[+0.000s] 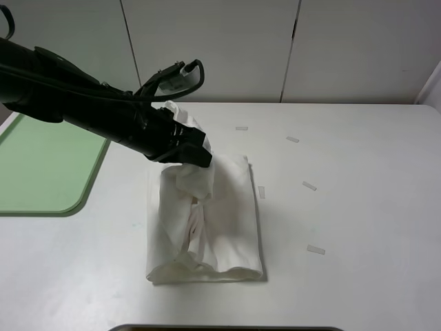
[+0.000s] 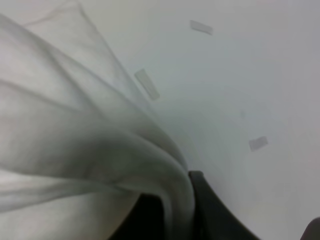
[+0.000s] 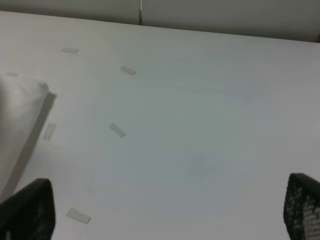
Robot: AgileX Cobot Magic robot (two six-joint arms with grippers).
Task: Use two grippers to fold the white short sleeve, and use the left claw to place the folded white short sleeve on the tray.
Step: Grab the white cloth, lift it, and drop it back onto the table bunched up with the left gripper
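We see the left claw (image 1: 198, 157) pinching the white short sleeve (image 1: 220, 227) up mid-table; the right gripper (image 3: 164, 214) has its jaws spread.

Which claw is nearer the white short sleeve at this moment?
Left. The left claw is shut on the white short sleeve, holding its upper part raised. The right claw hangs open over the table, apart from the cloth.

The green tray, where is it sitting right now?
In the exterior high view the tray lies on the far left of the table, cut off by the frame edge, clear of the white short sleeve to its right.
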